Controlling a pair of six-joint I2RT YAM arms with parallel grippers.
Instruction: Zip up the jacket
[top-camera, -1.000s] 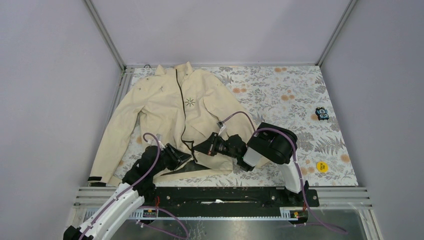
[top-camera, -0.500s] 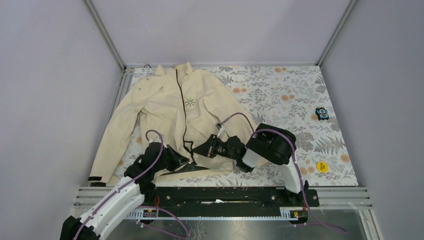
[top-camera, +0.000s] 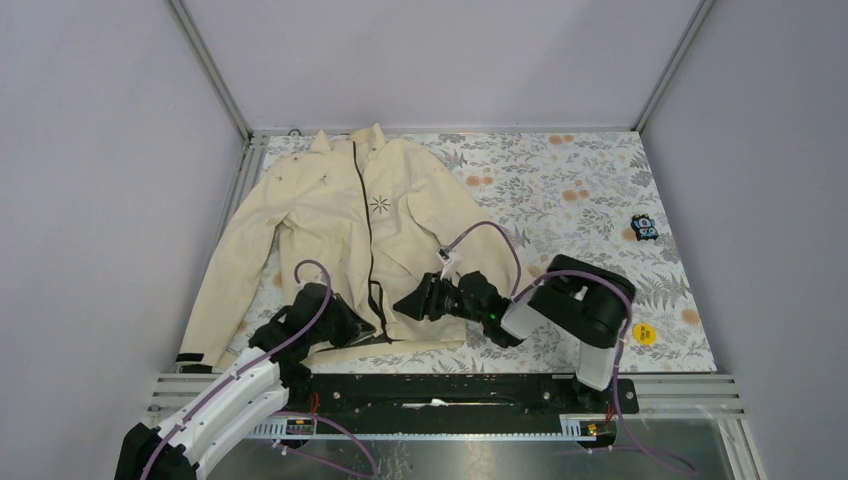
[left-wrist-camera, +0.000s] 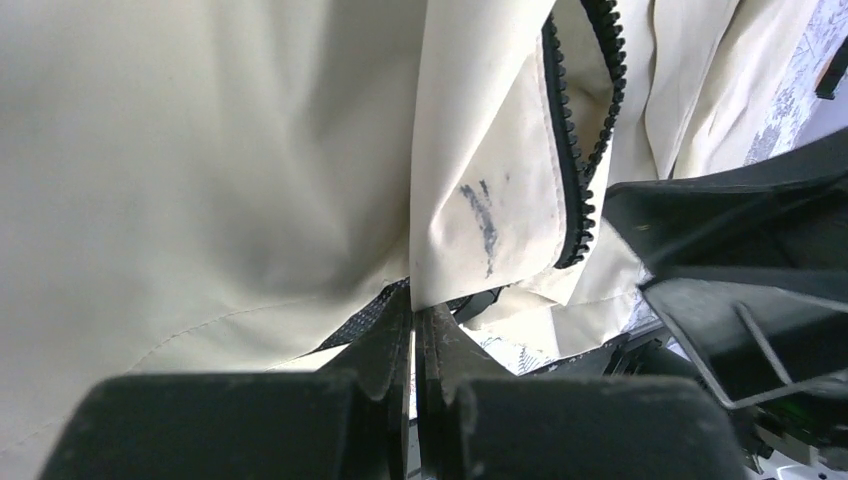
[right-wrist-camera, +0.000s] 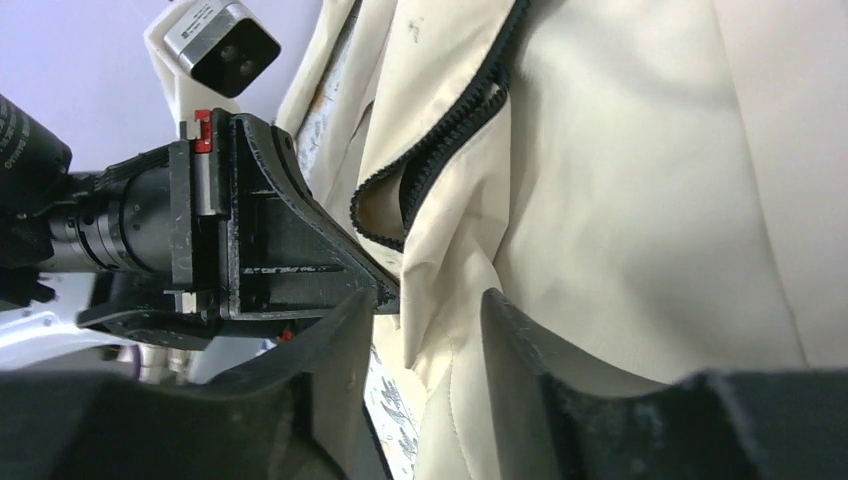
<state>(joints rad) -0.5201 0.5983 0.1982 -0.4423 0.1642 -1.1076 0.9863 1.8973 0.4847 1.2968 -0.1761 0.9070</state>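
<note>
The cream jacket (top-camera: 330, 210) lies flat on the floral table, collar at the far side, its dark zipper (top-camera: 368, 235) running down the front. Near the hem the zipper (left-wrist-camera: 572, 180) gapes in a loop. My left gripper (left-wrist-camera: 415, 325) is shut on the bottom corner of the jacket's front panel (left-wrist-camera: 480, 230), right beside the zipper end. Just to its right my right gripper (right-wrist-camera: 430, 310) stands open, with a loose fold of jacket fabric (right-wrist-camera: 455, 250) between its fingers (right-wrist-camera: 505, 330). In the top view the two grippers (top-camera: 368, 318) (top-camera: 402, 306) sit close together at the hem.
A small black and blue object (top-camera: 642, 227) and a yellow disc (top-camera: 645, 334) lie on the patterned cloth at the right. The metal frame rail (top-camera: 450, 385) runs along the near edge, and grey walls close in on both sides.
My right gripper has opened and let go of the jacket, and its arm has swung right. My left gripper has closed on the hem corner by the zipper.
</note>
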